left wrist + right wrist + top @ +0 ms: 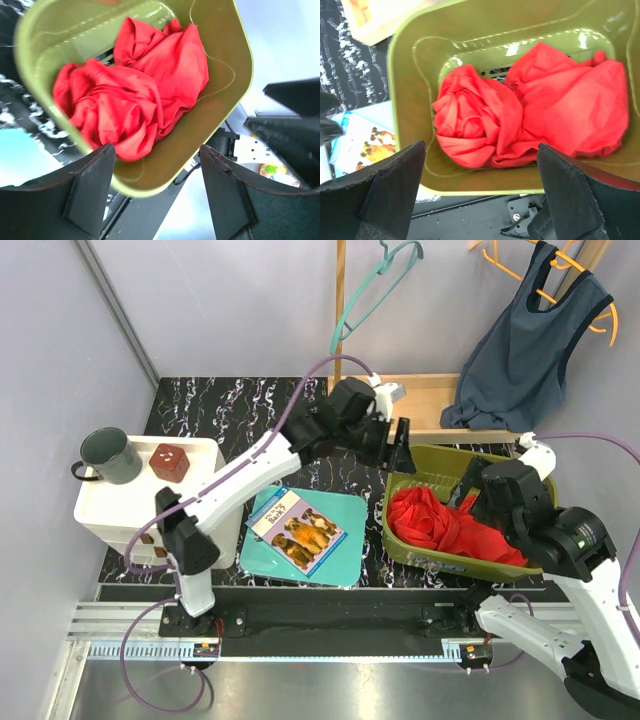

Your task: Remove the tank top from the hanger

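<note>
A dark blue tank top (528,350) hangs on an orange hanger (600,315) at the back right, its lower edge draped on the wooden ledge. An empty teal hanger (372,290) hangs at the back centre. My left gripper (400,445) is open and empty above the back left corner of the green basket (395,530). My right gripper (470,490) is open and empty above the basket's middle. Neither touches the tank top. Both wrist views show red cloth (135,85) (530,117) in the basket (220,95) (410,70), between open fingers (90,185) (395,185).
A teal mat with a puppy book (297,527) lies at centre. A white drawer unit (130,505) at left holds a dark mug (108,455) and a red die (170,462). A wooden frame (430,400) stands behind the basket.
</note>
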Robot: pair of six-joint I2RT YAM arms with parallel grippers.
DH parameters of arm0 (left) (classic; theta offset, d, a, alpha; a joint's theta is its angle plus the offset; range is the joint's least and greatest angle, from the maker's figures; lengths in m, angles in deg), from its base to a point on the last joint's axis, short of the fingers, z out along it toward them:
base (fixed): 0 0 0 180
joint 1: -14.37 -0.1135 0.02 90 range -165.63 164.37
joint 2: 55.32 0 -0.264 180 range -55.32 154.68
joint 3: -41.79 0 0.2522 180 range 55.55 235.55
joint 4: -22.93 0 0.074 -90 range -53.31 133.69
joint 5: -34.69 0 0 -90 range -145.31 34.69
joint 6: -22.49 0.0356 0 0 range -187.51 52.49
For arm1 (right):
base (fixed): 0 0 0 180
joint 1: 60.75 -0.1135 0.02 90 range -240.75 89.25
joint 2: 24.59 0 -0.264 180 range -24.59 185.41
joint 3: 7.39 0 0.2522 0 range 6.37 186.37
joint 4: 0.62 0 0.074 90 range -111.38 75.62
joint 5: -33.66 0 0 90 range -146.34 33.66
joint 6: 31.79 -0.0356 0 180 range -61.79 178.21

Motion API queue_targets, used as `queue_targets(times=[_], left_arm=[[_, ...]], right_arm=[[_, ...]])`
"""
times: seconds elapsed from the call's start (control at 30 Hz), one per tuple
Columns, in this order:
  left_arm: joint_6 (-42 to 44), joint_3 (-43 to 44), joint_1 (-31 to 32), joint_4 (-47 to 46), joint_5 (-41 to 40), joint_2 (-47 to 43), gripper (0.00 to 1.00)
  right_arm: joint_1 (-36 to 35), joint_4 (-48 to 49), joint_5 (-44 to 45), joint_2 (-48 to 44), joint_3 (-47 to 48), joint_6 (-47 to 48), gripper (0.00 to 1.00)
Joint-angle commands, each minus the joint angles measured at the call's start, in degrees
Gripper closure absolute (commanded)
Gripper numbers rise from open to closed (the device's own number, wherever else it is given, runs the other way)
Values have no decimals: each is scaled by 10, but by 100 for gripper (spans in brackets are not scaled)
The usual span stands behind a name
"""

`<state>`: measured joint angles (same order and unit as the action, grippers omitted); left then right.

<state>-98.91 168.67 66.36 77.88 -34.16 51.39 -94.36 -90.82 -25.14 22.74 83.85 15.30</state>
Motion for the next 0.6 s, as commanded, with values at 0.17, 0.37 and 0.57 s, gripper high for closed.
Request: queue_targets(times=[0.17, 0.37, 0.57], left_arm=[[42, -133, -17, -15, -50, -201, 29], [42, -258, -30, -21, -83, -318, 29], [28, -310, -56, -24, -84, -371, 29]], right_arm=[[-1, 175, -161, 63, -51, 78, 0], [0, 232, -149, 200, 42, 97, 0], [20, 342, -129, 301, 123, 141, 1]])
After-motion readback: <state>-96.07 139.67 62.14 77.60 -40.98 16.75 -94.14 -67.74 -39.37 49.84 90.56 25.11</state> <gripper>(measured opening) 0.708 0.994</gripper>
